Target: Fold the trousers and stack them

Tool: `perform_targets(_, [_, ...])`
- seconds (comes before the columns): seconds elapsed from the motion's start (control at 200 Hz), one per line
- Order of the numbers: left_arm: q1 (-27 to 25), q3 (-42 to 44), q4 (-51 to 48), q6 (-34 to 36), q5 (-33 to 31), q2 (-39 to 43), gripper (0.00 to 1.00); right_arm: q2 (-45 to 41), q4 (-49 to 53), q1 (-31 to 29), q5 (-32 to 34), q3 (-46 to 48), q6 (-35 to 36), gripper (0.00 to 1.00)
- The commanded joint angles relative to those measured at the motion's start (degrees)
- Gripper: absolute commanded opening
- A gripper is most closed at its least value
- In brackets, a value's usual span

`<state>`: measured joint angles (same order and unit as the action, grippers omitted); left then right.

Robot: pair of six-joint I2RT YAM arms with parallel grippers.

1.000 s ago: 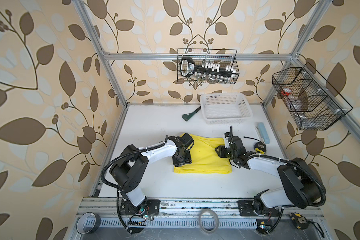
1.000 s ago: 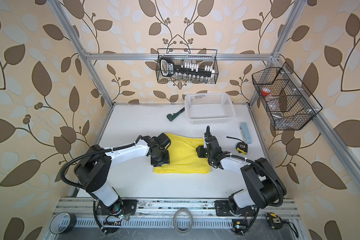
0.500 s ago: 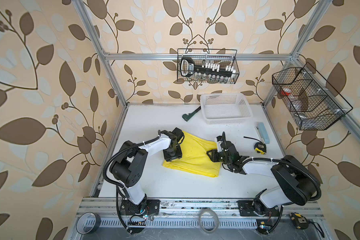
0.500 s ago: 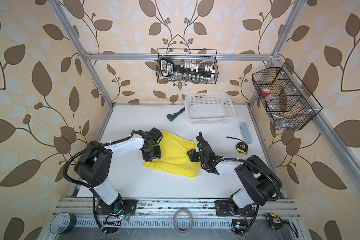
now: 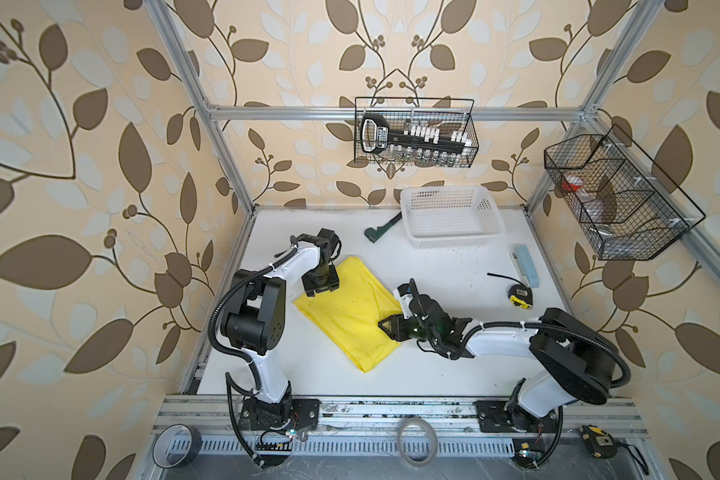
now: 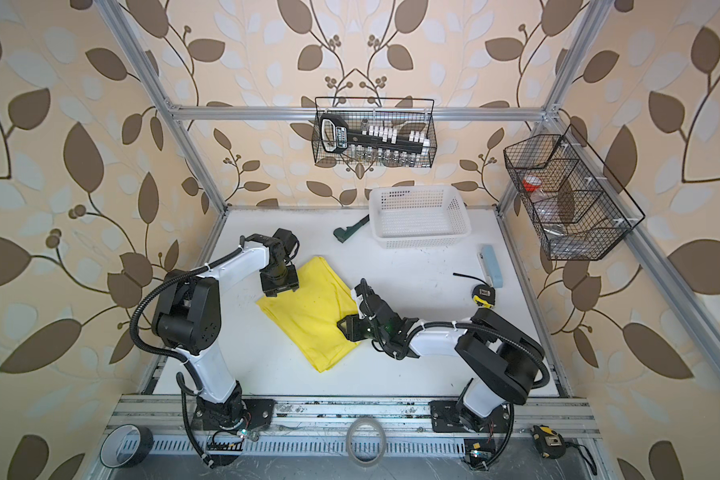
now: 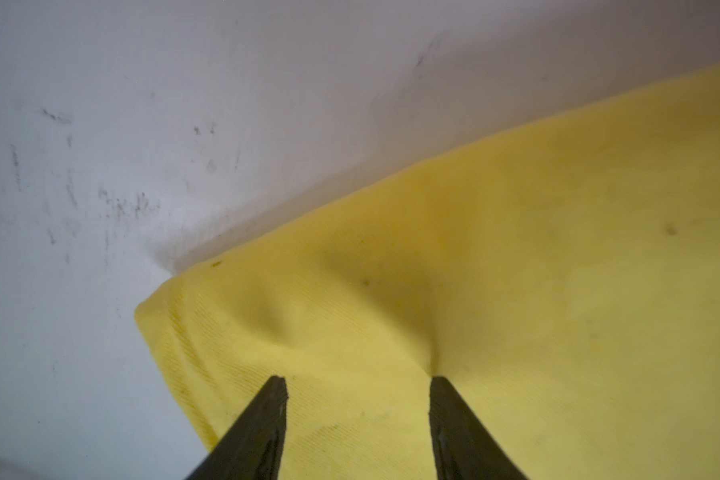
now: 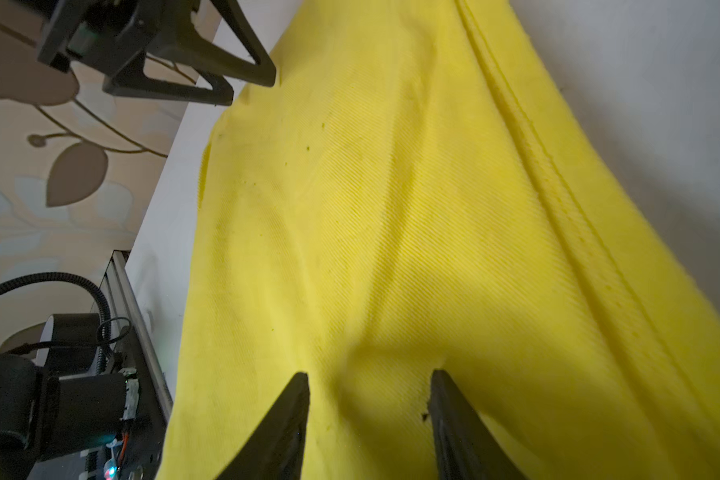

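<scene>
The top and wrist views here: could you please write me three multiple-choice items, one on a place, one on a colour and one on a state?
1. Where does the white basket stand relative to the trousers?
A) on them
B) beyond them, at the far side of the table
C) in front of them, on the front rail

2. What colour are the trousers?
A) blue
B) red
C) yellow

3. How do the jaws of the left gripper stand?
A) apart, tips down on the trousers
B) shut on the basket
C) shut, high in the air

Answers:
1 B, since both top views show the basket by the back wall.
2 C, since the fabric is bright yellow in every view.
3 A, since the left wrist view shows the two tips apart on the cloth.
</scene>
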<state>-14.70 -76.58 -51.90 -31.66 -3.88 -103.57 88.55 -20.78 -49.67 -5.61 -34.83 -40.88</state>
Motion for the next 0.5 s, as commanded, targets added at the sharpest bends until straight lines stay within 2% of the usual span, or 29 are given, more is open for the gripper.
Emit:
perform_targets(0.0, [-1.5,-1.8,-4.4,1.4,0.6,5.3,0.58,-7.1,6.3,1.5,-0.1,-1.0,1.2,0.56])
perform_targets(0.145, [-9.6,0.4,-4.9,0.4,0.4,11.5,0.63,-17.3,15.3,6.4,0.5,0.3,5.7,0.67])
perform_targets(0.235, [-16.3,2.4,-4.3,-0.9,-0.6,14.7,0.66,-23.6,20.8,10.5,0.2,1.8,8.2,0.7])
perform_targets(0.315, [-22.3,4.7,-2.9,-2.7,-2.3,16.9,0.74,-28.8,24.9,14.8,-0.6,3.1,10.3,0.72])
perform_targets(0.445, [-28.2,7.9,-0.5,-13.3,-0.6,16.9,0.74,-35.7,30.0,23.0,-3.3,5.6,12.3,0.74])
perform_targets(0.5, [-30.8,9.3,1.8,-18.7,-2.5,16.4,0.74,-37.5,31.1,26.0,-5.2,6.6,12.9,0.74])
